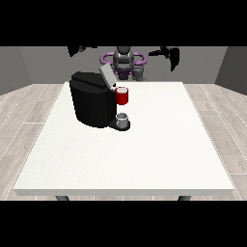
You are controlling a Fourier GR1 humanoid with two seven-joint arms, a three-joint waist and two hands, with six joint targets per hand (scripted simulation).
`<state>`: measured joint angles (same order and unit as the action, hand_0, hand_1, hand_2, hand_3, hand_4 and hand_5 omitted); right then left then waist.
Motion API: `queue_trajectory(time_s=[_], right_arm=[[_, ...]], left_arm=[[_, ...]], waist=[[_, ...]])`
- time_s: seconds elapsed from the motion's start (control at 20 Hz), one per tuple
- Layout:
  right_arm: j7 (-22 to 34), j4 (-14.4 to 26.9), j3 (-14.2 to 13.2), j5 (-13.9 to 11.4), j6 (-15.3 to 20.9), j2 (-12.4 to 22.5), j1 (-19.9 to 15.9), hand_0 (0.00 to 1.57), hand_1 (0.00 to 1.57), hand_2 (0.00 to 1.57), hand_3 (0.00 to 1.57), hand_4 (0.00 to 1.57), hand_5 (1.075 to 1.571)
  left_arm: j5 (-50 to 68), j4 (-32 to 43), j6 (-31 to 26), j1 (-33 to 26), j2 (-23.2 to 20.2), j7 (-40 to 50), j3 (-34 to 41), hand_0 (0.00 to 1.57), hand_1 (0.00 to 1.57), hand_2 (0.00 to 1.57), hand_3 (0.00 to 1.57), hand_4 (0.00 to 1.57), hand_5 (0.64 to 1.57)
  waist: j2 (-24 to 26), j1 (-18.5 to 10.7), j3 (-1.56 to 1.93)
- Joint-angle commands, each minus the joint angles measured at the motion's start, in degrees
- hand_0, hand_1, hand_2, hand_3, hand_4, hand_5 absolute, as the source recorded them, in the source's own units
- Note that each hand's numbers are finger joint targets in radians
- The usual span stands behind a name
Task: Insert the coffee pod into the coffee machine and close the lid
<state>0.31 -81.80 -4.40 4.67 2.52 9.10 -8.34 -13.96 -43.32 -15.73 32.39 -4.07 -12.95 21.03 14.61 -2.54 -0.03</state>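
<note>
Sitting back-left on table: coffee machine, lid tilted up | grey mug upright at machine's base front | both hands raised beyond machine, fingers: cannot tell | wide bare tabletop right of machine

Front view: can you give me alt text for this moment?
A black coffee machine stands on a white table with its lid raised, a red thing at the machine above a grey thing. Both hands, at the view's left and right, are raised behind the table.
</note>
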Motion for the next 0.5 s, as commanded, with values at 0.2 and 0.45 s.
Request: queue_trajectory(time_s=[0.2, 0.45], right_arm=[[4.49, -0.5, 0.14, 0.82, -4.26, 3.5, -8.05, 0.0, 0.0, 0.0, 0.0, 0.0, 1.571], [4.26, 0.07, 1.6, -2.43, -2.88, 2.44, -11.6, 0.0, 0.0, 0.0, 0.0, 0.22, 1.571]], left_arm=[[4.19, -6.96, 0.64, -3.26, 3.96, 1.72, -2.71, 0.0, 0.0, 0.0, 0.0, 0.0, 1.571], [6.42, -13.7, -0.81, -5.51, 4.01, 2.64, -4.6, 0.0, 0.0, 0.0, 0.0, 0.11, 1.571]], waist=[[-3.16, -3.91, 0.03], [-6.12, -5.14, 0.03]])
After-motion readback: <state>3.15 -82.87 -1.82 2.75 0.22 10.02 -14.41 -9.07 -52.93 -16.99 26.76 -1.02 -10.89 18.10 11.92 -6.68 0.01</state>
